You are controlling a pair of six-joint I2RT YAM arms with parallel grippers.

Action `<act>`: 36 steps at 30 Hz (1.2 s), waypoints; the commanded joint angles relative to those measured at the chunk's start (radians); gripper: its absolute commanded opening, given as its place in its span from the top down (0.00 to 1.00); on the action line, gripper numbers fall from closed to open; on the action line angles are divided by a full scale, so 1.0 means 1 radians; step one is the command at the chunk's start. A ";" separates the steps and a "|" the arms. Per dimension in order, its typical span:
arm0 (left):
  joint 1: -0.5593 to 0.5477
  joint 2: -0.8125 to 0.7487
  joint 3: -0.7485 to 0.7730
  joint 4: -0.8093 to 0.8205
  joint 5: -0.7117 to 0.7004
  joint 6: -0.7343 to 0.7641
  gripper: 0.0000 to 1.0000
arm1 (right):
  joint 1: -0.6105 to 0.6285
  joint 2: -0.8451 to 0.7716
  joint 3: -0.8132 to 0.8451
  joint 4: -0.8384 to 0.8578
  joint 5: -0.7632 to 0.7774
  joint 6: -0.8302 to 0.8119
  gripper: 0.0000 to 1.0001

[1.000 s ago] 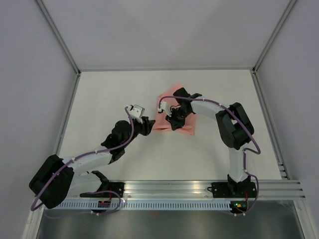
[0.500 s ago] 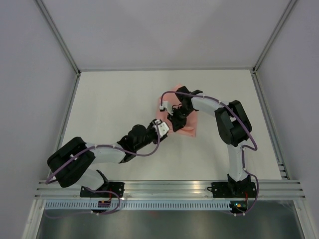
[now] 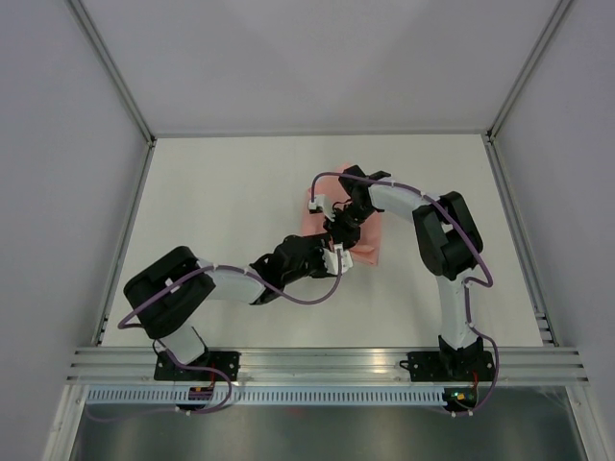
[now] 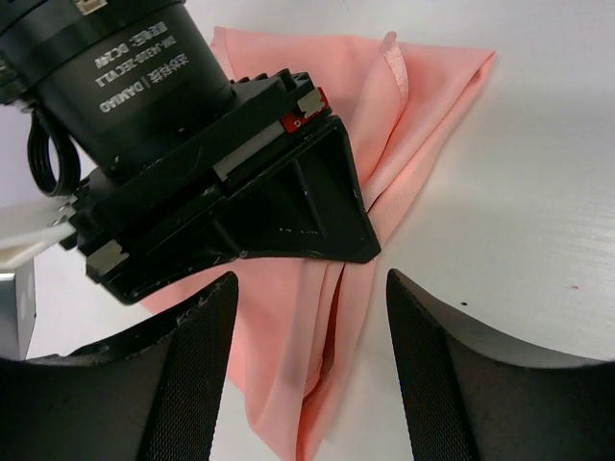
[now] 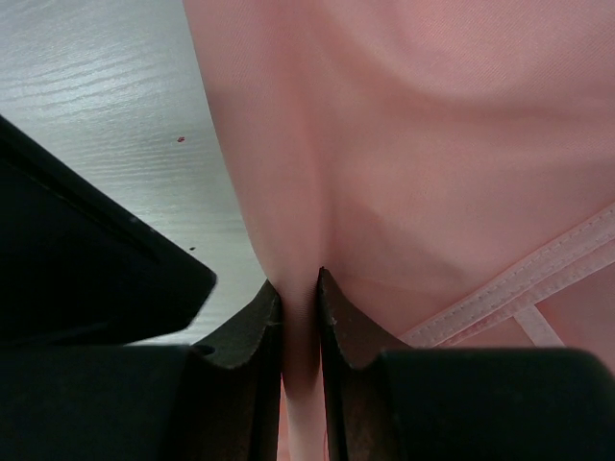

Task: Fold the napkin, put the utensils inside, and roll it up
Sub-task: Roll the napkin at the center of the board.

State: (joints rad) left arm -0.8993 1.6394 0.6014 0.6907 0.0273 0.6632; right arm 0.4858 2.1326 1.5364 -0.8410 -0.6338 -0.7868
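Napkin fold pinched tight in the right gripper — left gripper spread wide, empty, just beside it.

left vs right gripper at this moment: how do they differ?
The right gripper is shut, pinching a raised fold of the napkin. The left gripper is open and holds nothing. The right one's tips are pressed nearly together on cloth, while the left one's fingers stand wide apart, with the napkin's folded edge showing between them. Shared: both are at the napkin, close to each other.
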 commanded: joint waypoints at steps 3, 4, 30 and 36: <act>-0.007 0.060 0.073 -0.065 0.033 0.151 0.31 | -0.006 0.093 -0.027 -0.072 0.065 -0.046 0.87; -0.007 0.069 0.078 -0.083 0.031 0.173 0.31 | -0.006 0.095 -0.027 -0.072 0.068 -0.046 0.87; 0.017 0.160 0.164 -0.309 0.020 0.375 0.33 | -0.024 0.119 -0.010 -0.110 0.060 -0.072 0.89; 0.022 0.174 0.181 -0.361 0.023 0.395 0.40 | -0.024 0.122 -0.002 -0.115 0.059 -0.072 0.90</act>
State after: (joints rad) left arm -0.8841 1.7786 0.7616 0.4152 0.0357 0.9920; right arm 0.4644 2.1662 1.5677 -0.9260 -0.6842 -0.8017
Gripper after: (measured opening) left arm 0.610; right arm 0.227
